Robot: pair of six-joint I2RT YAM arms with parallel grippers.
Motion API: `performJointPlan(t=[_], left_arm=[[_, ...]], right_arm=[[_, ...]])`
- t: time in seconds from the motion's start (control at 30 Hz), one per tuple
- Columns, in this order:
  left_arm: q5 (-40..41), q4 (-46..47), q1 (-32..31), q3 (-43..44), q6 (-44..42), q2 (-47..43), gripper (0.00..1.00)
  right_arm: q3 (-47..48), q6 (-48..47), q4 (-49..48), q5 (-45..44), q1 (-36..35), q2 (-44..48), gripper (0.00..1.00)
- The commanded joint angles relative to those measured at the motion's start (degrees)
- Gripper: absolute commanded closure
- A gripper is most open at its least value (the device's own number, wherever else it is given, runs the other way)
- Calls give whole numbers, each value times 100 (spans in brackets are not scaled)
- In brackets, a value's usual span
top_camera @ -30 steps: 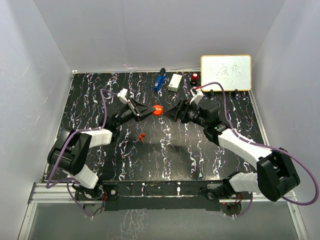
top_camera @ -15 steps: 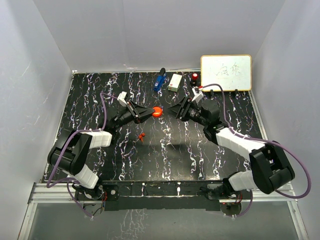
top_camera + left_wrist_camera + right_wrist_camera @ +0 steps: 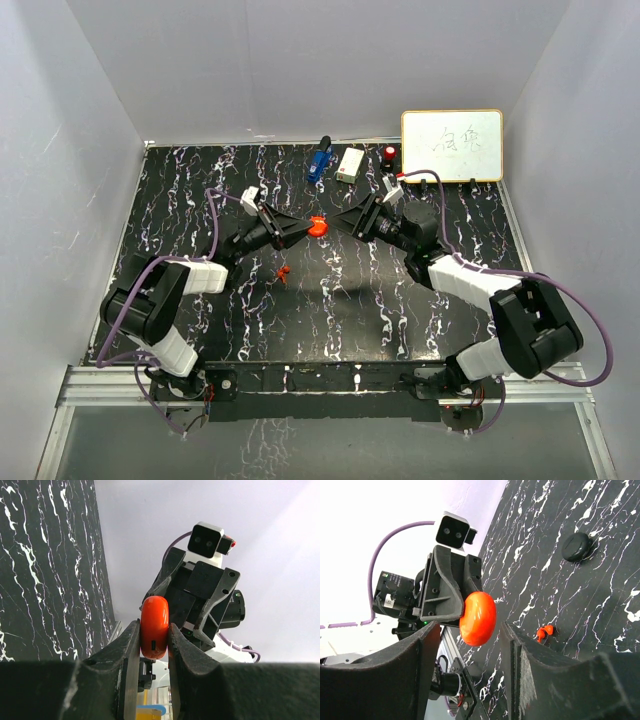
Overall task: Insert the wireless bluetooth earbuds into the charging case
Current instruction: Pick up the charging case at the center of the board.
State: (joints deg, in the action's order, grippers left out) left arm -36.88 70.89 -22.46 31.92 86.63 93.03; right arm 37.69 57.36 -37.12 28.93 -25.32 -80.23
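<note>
The left pincer (image 3: 153, 629) is clamped on a red case (image 3: 317, 228), holding it on edge above the bench (image 3: 190, 180) at the middle of the top view. The right pincer (image 3: 470, 627) faces it with jaws apart, one on each side of the case, not touching. A red earbud (image 3: 544, 631) lies on the bench, lower left of the case in the top view, well apart from a black disc (image 3: 577, 546).

The left gripper (image 3: 308, 228) and right gripper (image 3: 338, 225) meet over mid-tabletop (image 3: 180, 190) with the red case (image 3: 318, 227) between them, barring that way. A blue item (image 3: 319, 160), white box (image 3: 350, 164) and whiteboard (image 3: 452, 145) crowd the far edge; there's room along the left edge.
</note>
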Motion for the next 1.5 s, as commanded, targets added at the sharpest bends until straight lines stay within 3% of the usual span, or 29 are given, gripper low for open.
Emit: performJointPlan(t=[0.0, 0.83, 1.47], left_arm=[[-56, 249, -61, 184, -6, -33, 100], [-94, 425, -158, 269, 42, -23, 100], [-62, 495, -180, 255, 51, 51, 100]], right_arm=[[54, 121, -475, 99, 36, -51, 52], [15, 275, -753, 289, 39, -353, 60], [-3, 345, -869, 353, 44, -372, 81]])
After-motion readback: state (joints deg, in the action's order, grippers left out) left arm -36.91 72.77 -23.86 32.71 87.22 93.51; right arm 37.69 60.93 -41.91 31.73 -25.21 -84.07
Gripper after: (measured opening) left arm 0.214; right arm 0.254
